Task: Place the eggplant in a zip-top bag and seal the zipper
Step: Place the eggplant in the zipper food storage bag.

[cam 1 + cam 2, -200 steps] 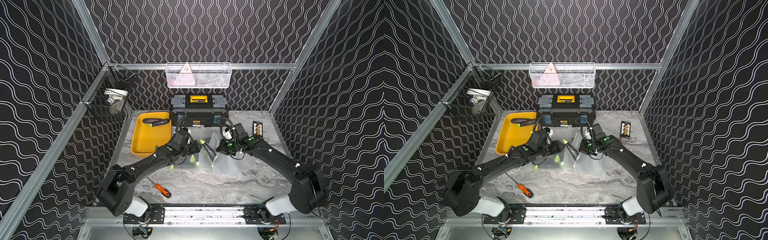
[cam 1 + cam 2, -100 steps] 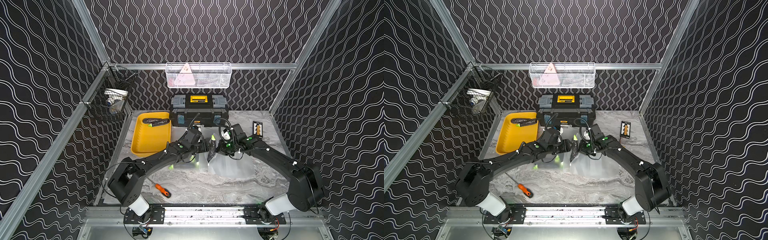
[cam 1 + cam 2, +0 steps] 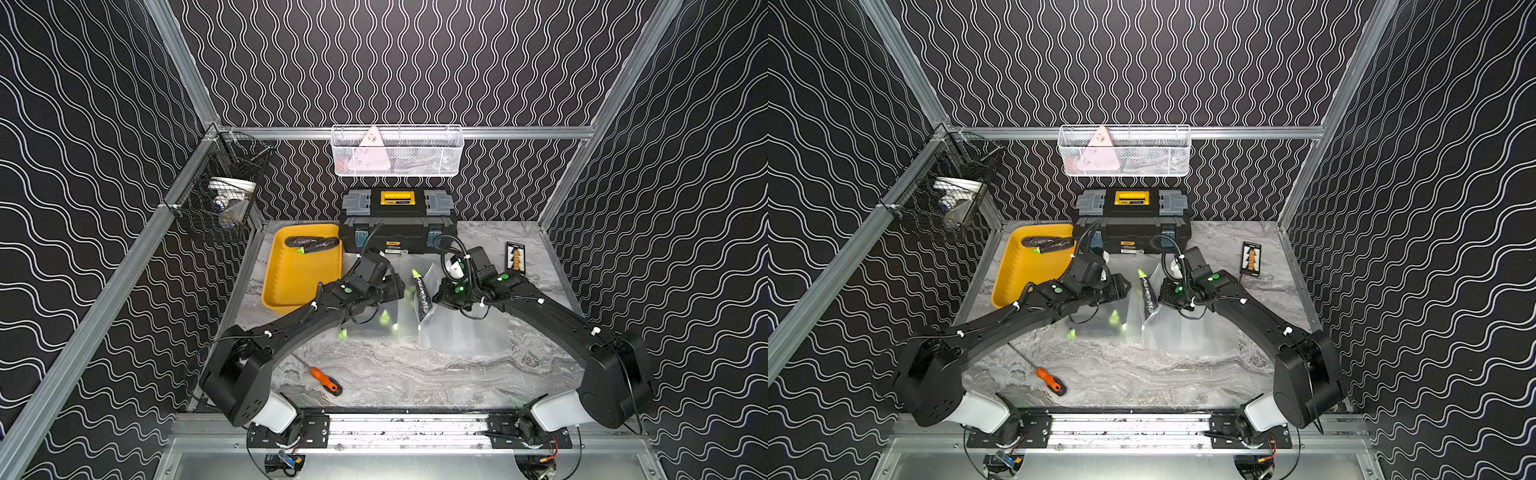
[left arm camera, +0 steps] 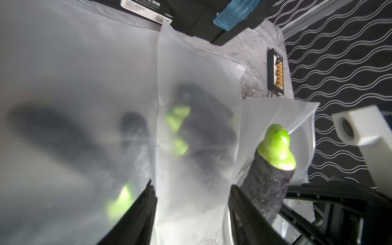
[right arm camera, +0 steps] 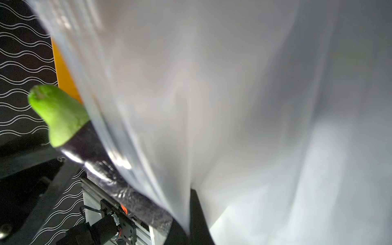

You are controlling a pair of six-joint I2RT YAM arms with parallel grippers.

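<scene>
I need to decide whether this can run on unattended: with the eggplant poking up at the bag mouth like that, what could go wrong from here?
1. The eggplant stands tilted, its green stem end above the mouth of the zip-top bag. The left gripper is open beside it, not on it, so it may topple out.
2. The right gripper pinches just one edge of the film, and the weight could pull it free.
3. The zipper cannot close over the stem.

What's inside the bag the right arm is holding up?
An eggplant stands in the mouth of the bag, green stem poking out. How deep its lower end reaches is hidden by the cloudy plastic.
</scene>
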